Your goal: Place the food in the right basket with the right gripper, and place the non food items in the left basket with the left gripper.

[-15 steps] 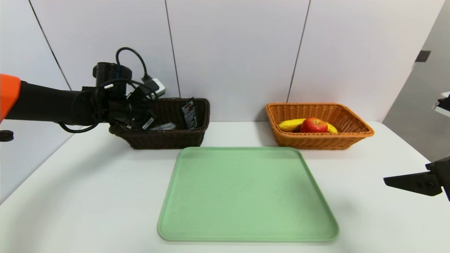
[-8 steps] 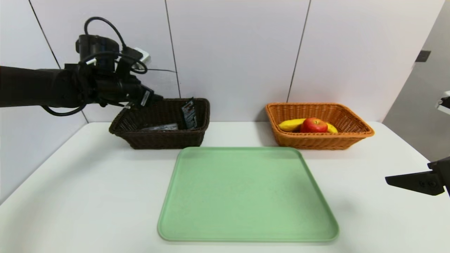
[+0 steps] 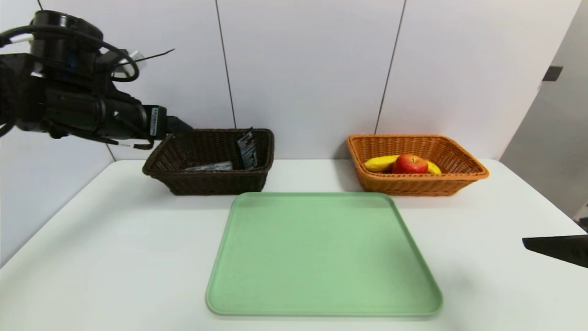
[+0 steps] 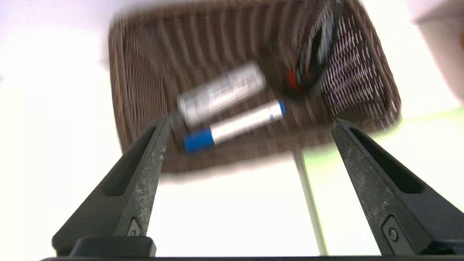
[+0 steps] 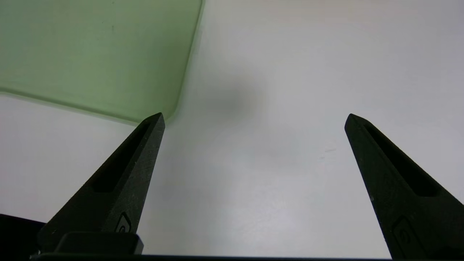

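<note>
The non-food items lie in my left basket (image 3: 209,161), the dark brown one at the far left of the table (image 3: 92,239). In my left wrist view the white marker (image 4: 235,126) with its blue cap rests on the basket floor, the flat clear case (image 4: 221,93) just beside it, and the black tube (image 4: 315,47) leans up against one side wall. From the head view, that tube (image 3: 247,148) stands tilted against the basket's right wall and the case (image 3: 209,166) lies flat on the bottom.

My left gripper (image 4: 250,127) hangs in the air above and short of the basket's near-left corner, clear of everything in it. Its fingers (image 4: 145,159) are spread wide with nothing between them; the marker and case show in the gap, well below. In the head view this gripper (image 3: 177,125) sits over the basket's left rim, pointing toward it.

The food is in the right basket (image 3: 415,184), the orange one at the far right of the table: the red apple (image 3: 409,164) rests against the banana (image 3: 383,163), touching it.

Between the baskets and nearer to me lies a green tray (image 3: 321,253), bare.

My right gripper (image 5: 253,119) is parked over the near right edge of the table, beside the tray's corner (image 5: 108,65), its fingers (image 5: 380,163) also wide apart and holding nothing. Only one dark fingertip of it (image 3: 556,248) shows in the head view.
</note>
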Controlling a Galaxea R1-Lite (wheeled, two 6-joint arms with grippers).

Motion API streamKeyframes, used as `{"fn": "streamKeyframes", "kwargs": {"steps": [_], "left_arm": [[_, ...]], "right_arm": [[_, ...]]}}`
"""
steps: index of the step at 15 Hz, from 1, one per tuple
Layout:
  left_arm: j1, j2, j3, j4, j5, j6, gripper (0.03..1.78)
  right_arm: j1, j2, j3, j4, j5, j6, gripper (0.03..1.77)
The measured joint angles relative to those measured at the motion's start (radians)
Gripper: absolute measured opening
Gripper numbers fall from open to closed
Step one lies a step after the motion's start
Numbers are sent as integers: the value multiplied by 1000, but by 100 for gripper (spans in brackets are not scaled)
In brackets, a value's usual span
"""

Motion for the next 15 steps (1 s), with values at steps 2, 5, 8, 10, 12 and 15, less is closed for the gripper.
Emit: {"fn": "streamKeyframes", "kwargs": {"steps": [2,5,8,10,12,15], "left_arm": [[-7,-152,144,24,2,-12,162],[-14,-399,340,41,5,-16,165],[-17,-617,534,48,40,-2,167],[-16,-736,639,49,80,9,167],[-8,-828,714,49,91,13,167],[31,-952,807,78,102,34,168]], "right_arm": [[0,-68,36,0,-2,0,171],[-14,-203,99,0,0,-1,171],[-45,-324,156,2,5,-31,171],[-79,-390,184,3,8,-54,171],[-121,-449,213,4,10,-60,171],[-173,-539,267,6,16,-64,171]]}}
